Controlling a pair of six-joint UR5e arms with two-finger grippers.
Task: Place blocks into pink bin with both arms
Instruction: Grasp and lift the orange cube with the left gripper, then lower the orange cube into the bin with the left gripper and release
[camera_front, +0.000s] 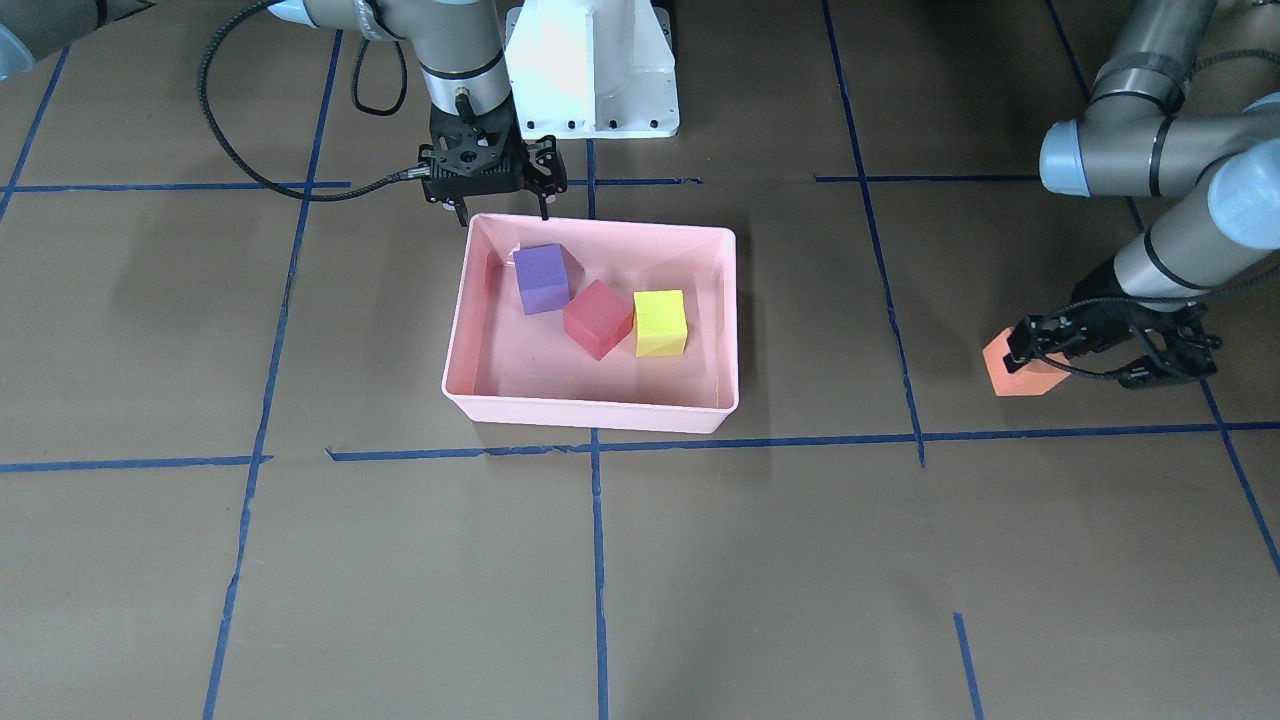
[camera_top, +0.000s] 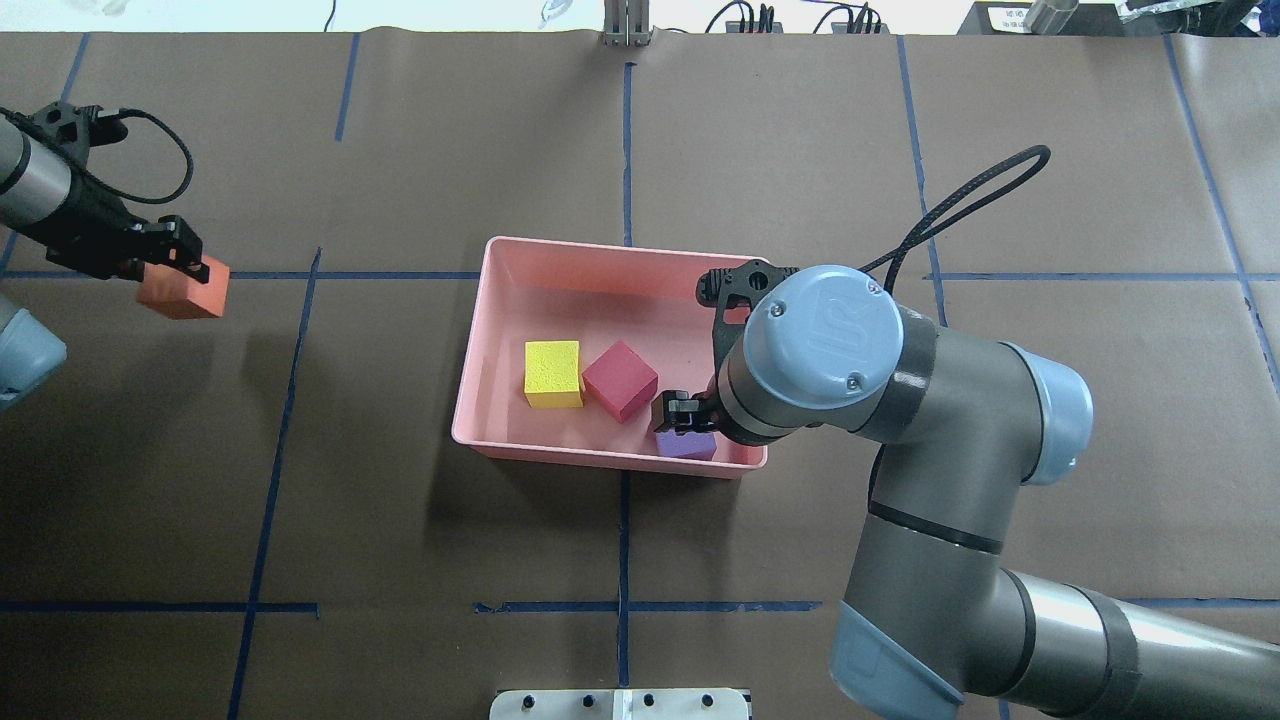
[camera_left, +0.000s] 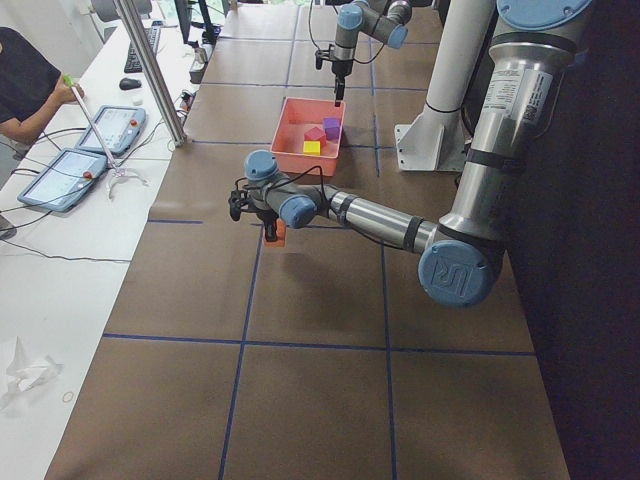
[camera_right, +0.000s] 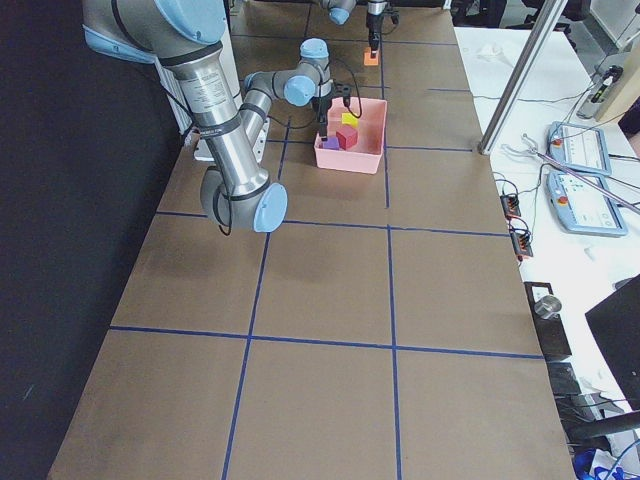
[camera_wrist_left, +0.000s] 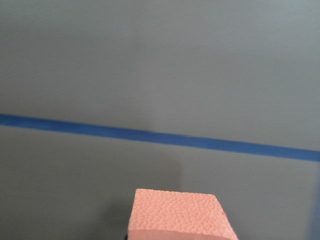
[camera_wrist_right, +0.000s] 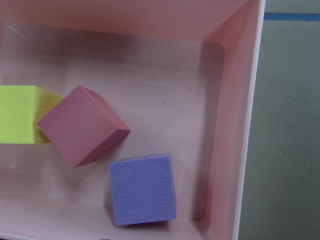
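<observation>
The pink bin (camera_front: 590, 226) sits at mid-table and holds three blocks: purple (camera_front: 541, 279), red-pink (camera_front: 598, 319) and yellow-green (camera_front: 660, 323). My right gripper (camera_front: 505, 214) hangs open and empty over the bin's corner nearest the robot, above the purple block (camera_wrist_right: 143, 189). The red-pink block (camera_wrist_right: 82, 132) lies tilted beside it. My left gripper (camera_front: 1040, 352) is shut on the orange block (camera_front: 1018, 375), far off the bin's side. It holds the block well above the table (camera_top: 185, 292). The left wrist view shows the block's top (camera_wrist_left: 180, 212).
The white pedestal base (camera_front: 592, 70) stands behind the bin. Blue tape lines (camera_front: 600, 560) cross the brown table. The right arm's black cable (camera_top: 960, 200) loops beside the bin. A side bench with tablets (camera_left: 90, 150) and a metal post (camera_left: 150, 70) lies beyond the table's far edge.
</observation>
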